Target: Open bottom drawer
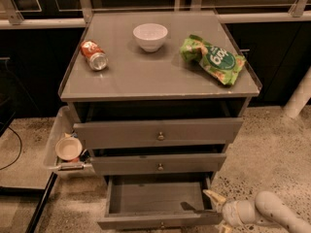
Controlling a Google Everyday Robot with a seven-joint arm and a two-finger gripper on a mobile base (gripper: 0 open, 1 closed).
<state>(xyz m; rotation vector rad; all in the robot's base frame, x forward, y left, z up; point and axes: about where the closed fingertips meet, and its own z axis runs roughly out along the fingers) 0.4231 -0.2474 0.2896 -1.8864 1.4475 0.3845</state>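
The bottom drawer (160,220) is the lowest and slimmest of three grey drawers. It stands pulled out, showing its shallow, bare grey box, with a small brass knob at the centre of its front panel. My gripper (217,211) is at the bottom right, right at the drawer's front right corner. Its pale fingers (213,196) are spread apart and hold nothing. I cannot tell whether they touch the panel.
The middle drawer (159,163) and top drawer (158,133) are pulled out slightly. On the cabinet top (146,76) lie a soda can (94,55), a white bowl (150,36) and a green chip bag (214,58). A plastic bin with a small bowl (68,148) stands on the floor on the left. Speckled floor lies to the right.
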